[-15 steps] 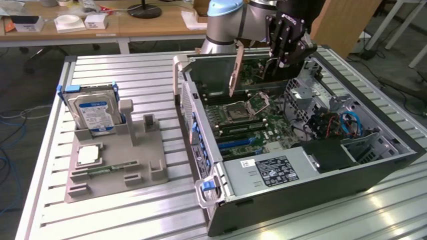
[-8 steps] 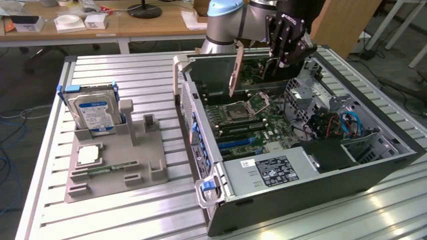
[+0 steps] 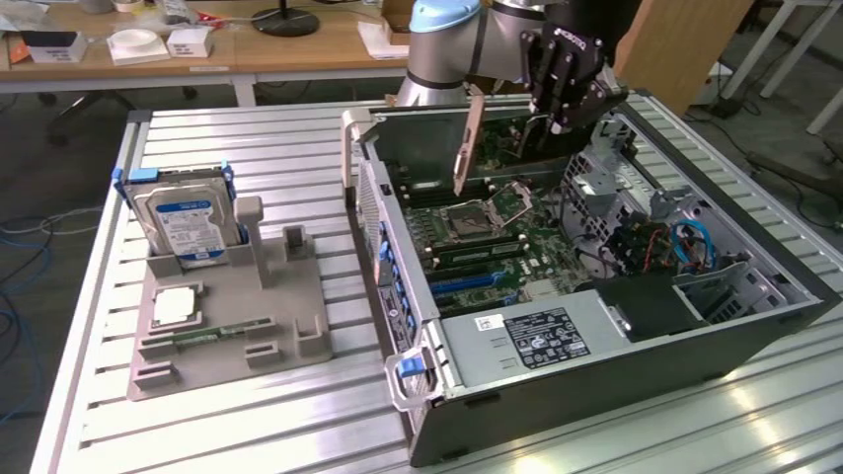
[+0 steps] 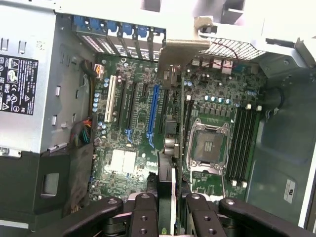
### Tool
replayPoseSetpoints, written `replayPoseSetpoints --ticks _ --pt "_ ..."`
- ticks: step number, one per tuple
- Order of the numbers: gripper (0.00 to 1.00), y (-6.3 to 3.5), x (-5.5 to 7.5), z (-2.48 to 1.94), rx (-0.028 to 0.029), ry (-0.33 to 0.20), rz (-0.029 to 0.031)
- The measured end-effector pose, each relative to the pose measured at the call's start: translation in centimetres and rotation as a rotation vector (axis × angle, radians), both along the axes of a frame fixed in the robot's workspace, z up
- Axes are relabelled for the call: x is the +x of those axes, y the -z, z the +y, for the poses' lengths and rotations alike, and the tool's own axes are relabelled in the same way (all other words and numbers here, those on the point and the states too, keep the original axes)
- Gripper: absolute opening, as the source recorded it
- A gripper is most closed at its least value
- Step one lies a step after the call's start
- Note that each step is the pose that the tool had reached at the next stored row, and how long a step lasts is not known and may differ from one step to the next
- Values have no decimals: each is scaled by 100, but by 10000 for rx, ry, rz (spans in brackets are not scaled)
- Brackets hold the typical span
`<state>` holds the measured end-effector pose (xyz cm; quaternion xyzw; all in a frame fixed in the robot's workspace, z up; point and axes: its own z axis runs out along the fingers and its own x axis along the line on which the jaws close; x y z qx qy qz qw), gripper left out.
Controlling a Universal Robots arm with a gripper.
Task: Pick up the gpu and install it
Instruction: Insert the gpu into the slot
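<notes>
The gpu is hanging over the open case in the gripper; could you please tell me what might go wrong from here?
1. In the wrist view the gpu seems to sit beside the blue slot, toward the CPU socket; lowered so, it could hit board parts.
2. Its bracket is close to the rear wall and might snag.
3. The gripper appears to hold the middle only, so the card could tilt.

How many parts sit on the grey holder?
3: a hard drive upright at the far end of the grey holder, a silvery chip flat in the middle, a green memory stick nearest the camera. None looks hidden.
</notes>
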<state>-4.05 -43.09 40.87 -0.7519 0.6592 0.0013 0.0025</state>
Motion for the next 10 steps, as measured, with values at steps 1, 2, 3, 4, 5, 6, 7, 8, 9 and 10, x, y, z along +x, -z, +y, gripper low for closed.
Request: replayPoseSetpoints --ticks 1,2,3,4,5,6,7,8,9,10 --pt "27 1 -2 0 0 6 0" --pt "27 5 -2 1 2 78 0" --pt "27 8 -2 1 1 249 0" --pt "27 11 -1 1 0 429 0" --pt "27 14 -1 1 -1 608 0" --pt "27 17 -1 1 0 777 0" --pt "27 20 -1 1 -1 896 0" --pt "27 23 -1 1 -1 987 0" --pt "27 24 -1 1 -1 1032 1" --pt "27 24 -2 1 -2 1043 1"
